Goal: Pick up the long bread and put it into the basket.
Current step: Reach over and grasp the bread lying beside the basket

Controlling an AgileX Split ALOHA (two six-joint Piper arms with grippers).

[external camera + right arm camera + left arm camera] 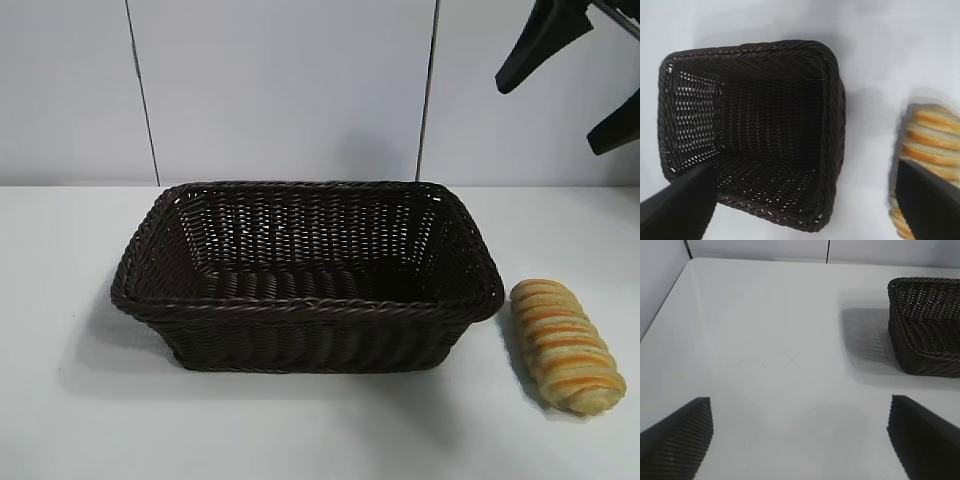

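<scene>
Both grippers are hanging with jaws spread wide, the right gripper (580, 85) above the long bread (567, 345), which is lying on the counter (60, 400) beside the basket's right side, the left gripper (800, 440) well off it.

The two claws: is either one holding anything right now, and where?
Nothing is held. The right gripper hangs open above the long bread, which lies on the table beside the basket. The left gripper is open over bare table.

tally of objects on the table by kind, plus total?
basket: 1
long bread: 1
Total: 2
</scene>
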